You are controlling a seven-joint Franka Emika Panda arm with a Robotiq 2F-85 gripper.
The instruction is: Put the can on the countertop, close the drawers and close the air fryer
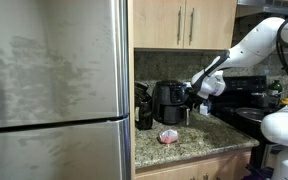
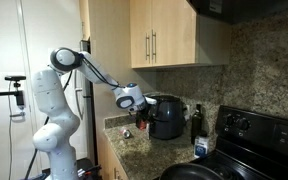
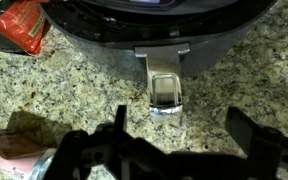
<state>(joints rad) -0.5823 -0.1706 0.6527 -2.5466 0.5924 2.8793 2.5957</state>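
The end effector (image 3: pixel 176 114) stands wide open and holds nothing (both dark fingers (image 3: pixel 116 135) show at the lower edge of the wrist view). It is positioned low over the speckled beige-brown granite desk (image 3: pixel 74 95), directly in front of the glossy black, rounded air fryer (image 3: pixel 154 25). The grey metallic basket handle (image 3: pixel 165 82) of the appliance lies ahead of the gap between the fingers and does not touch them. The small squat pinkish-red and white can (image 1: pixel 169 136) rests on the desk in front of the air fryer, apart from it. In the wrist view it appears at the lower left corner, beside one finger. A red packet (image 3: pixel 22 25) lies just beside the appliance base. The pale tan wooden cabinet panels with slim metal bar handles (image 2: pixel 162 35) above the desk sit flush. A large stainless-steel fridge (image 1: pixel 54 90) borders the desk in an exterior view.
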